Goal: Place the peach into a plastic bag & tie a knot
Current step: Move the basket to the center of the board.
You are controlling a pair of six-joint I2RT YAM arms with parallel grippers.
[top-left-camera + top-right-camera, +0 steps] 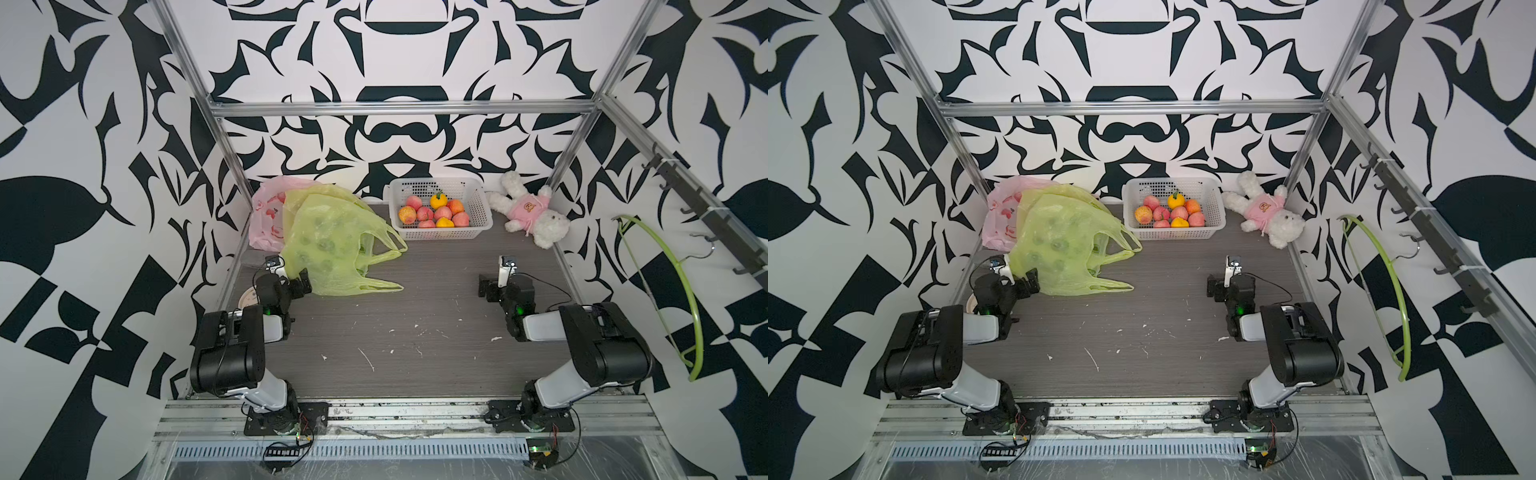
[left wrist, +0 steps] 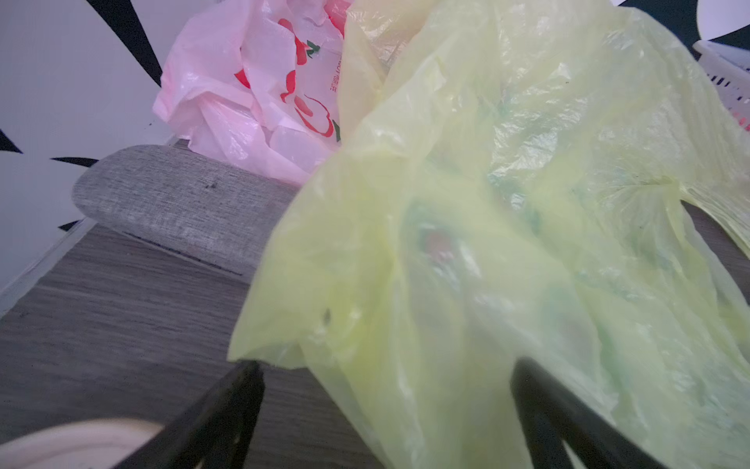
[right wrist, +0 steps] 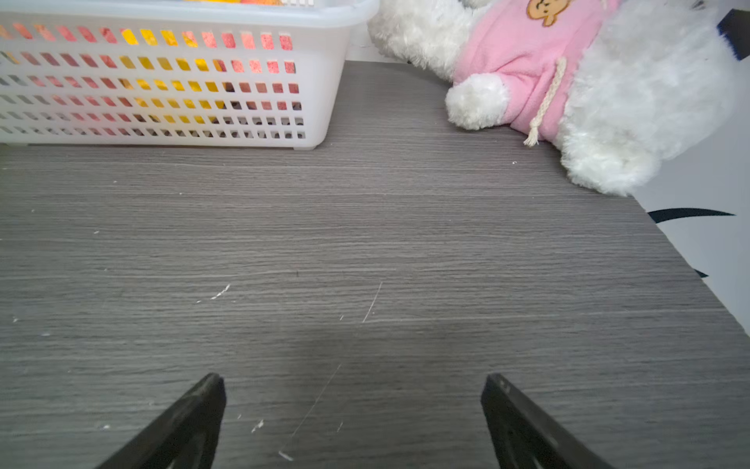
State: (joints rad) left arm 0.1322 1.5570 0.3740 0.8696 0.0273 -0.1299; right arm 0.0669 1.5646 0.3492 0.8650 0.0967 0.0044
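In a top view the peaches (image 1: 443, 213) sit in the white basket (image 1: 440, 235) at the back. The yellow-green bag (image 1: 324, 241) slumps to its left, against the left gripper (image 1: 302, 284). The right gripper (image 1: 484, 286) hangs apart.

Left wrist view: the fingers (image 2: 227, 414) are spread wide and the bag sags between them, unpinched.

Right wrist view: the fingers (image 3: 190, 414) gape wide over bare table (image 3: 365, 243).

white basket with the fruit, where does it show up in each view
Top view: white basket at the table's back edge, between yellow-green bag and plush toy.
Top view: same spot.
Left wrist: only a corner, beyond the bag.
Right wrist: its slotted wall, beside the toy.
Shared landmark: the grey table.
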